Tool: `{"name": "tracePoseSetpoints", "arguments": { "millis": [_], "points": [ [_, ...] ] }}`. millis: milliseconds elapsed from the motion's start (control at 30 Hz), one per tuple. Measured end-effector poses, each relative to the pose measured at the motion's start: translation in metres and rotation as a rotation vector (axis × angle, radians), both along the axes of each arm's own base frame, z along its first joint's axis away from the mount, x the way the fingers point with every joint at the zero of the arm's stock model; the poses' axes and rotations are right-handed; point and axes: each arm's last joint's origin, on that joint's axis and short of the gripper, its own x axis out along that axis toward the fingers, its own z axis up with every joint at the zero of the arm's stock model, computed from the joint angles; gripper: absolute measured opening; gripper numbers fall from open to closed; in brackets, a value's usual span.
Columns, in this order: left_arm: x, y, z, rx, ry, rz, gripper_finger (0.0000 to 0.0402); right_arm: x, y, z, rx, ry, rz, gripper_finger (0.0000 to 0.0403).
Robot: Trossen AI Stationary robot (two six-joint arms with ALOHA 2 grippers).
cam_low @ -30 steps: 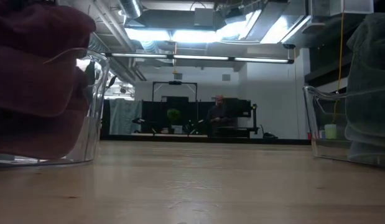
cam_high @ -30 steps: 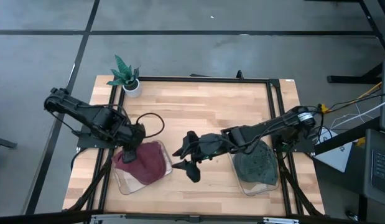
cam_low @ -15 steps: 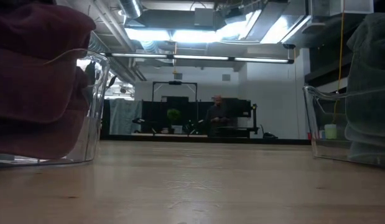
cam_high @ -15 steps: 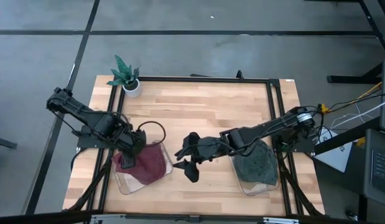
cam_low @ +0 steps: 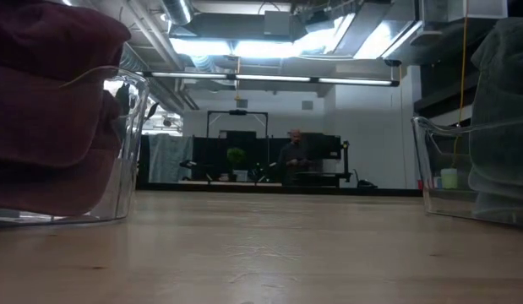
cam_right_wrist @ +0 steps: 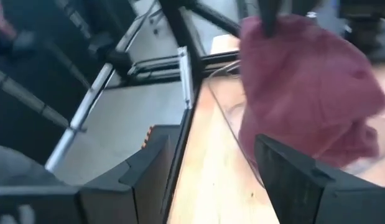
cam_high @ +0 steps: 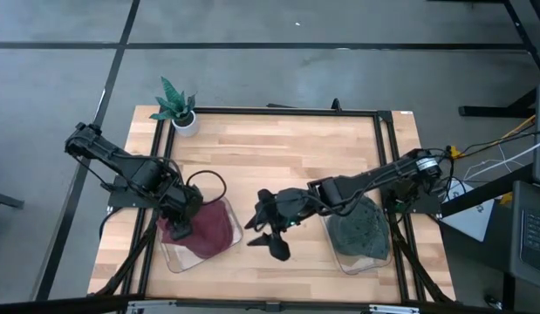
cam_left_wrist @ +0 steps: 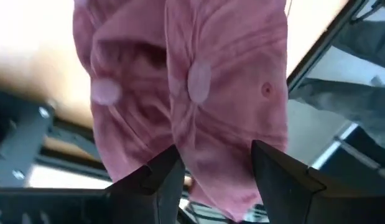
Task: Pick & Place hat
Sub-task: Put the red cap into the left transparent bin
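Note:
A maroon hat [cam_high: 210, 228] lies crumpled in a clear bin [cam_high: 176, 261] at the table's near left, rising above the bin's wall [cam_low: 126, 143] in the low view. My left gripper [cam_high: 181, 228] points down over the hat's left part; in its wrist view the gripper [cam_left_wrist: 214, 165] is open with the hat's cloth [cam_left_wrist: 229, 93] just beyond the fingers. My right gripper [cam_high: 268, 228] hangs open above the table's middle, holding nothing, and its wrist view looks toward the maroon hat [cam_right_wrist: 304, 81]. A grey-green hat [cam_high: 358, 228] lies in a second clear bin [cam_high: 361, 264] at the near right. My left gripper comes at the maroon hat from above, its two fingers [cam_left_wrist: 164, 171] apart with a ridge of the cloth [cam_left_wrist: 204, 143] between them. Whether the fingertips touch the cloth, I cannot tell. The hat rests in the bin.
A small potted plant [cam_high: 177, 106] stands at the table's far left corner. Bare wood lies between the two bins and along the far half of the table. A black frame [cam_high: 287, 111] runs around the table. Far behind the table a person [cam_low: 295, 156] is in the room.
My left gripper has shifted a little toward the table's near edge over the maroon hat and has turned about its wrist. My right gripper has rolled in place, its fingers swinging toward the near edge. The maroon hat stays in its bin.

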Motion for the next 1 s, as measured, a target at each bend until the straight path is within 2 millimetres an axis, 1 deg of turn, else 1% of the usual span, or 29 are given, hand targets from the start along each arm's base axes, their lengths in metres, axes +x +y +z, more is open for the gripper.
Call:
{"name": "tracePoseSetpoints", "arguments": {
  "millis": [167, 267, 433, 567, 733, 867, 1000],
  "points": [
    [0.0, -0.002, 0.0, -0.031, 0.063, 0.155, 0.0172, 0.0, -0.002, -0.001, -0.078, -0.018, 0.045, 0.0232],
    [0.003, -0.005, 0.002, -0.067, 0.023, 0.181, 0.0171, -0.002, -0.003, -0.005, -0.1, 0.023, 0.058, 0.0232],
    [0.01, -0.008, 0.005, -0.111, -0.037, 0.21, 0.0171, -0.013, -0.004, -0.009, -0.125, 0.137, 0.105, 0.0232],
    [0.012, -0.009, 0.005, -0.108, -0.053, 0.248, 0.0173, -0.02, -0.007, -0.004, -0.144, 0.152, 0.109, 0.0232],
    [0.014, -0.009, 0.006, -0.105, -0.087, 0.246, 0.0171, -0.029, -0.01, 0.005, -0.169, 0.145, 0.124, 0.0232],
    [0.023, -0.012, 0.011, -0.116, -0.231, 0.196, 0.0169, -0.041, -0.011, 0.009, -0.218, 0.186, 0.138, 0.0232],
    [0.03, -0.011, 0.015, -0.118, -0.342, 0.132, 0.0171, -0.054, -0.007, 0.01, -0.293, 0.233, 0.096, 0.0232]
  ]
}}
